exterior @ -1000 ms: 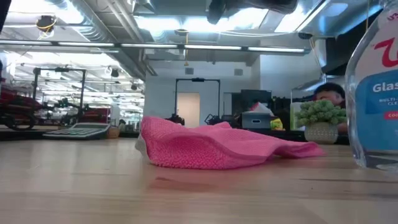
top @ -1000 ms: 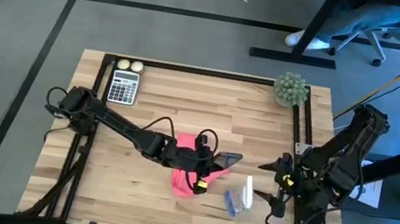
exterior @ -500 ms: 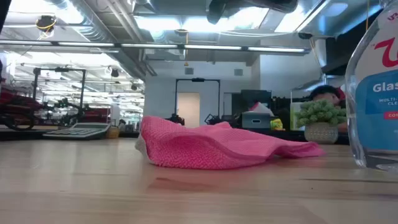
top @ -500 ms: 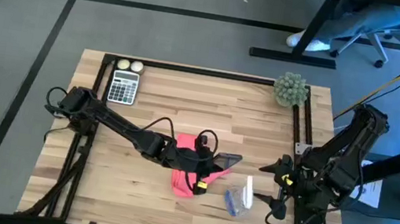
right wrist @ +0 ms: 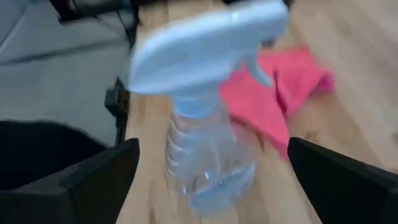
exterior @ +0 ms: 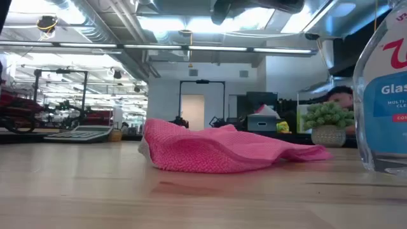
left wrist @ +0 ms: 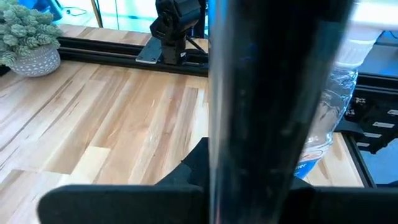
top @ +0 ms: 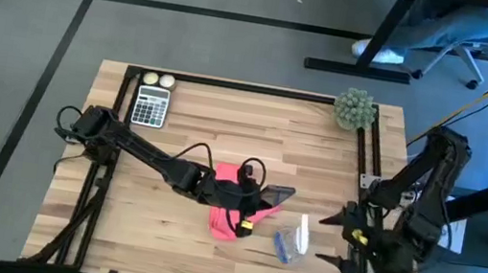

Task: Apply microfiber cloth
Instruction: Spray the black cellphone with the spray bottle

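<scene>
Our left claw [top: 245,216] hangs over the microfiber cloth [top: 230,214] at the middle of the surface [top: 186,138], at the phone [top: 276,195]; we cannot tell the claw's state. Our right claw [top: 337,238], fingers spread and empty, sits near the spray bottle [top: 291,241] and could tip it. We count one cloth, one bottle, one calculator [top: 151,106], one plant [top: 354,108].

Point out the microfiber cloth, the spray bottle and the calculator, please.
microfiber cloth [exterior: 216,151]: low view, middle of its pink folds.
spray bottle [right wrist: 208,162]: right wrist view, clear body below the white trigger head.
calculator [top: 151,106]: high view, on its keypad.
</scene>
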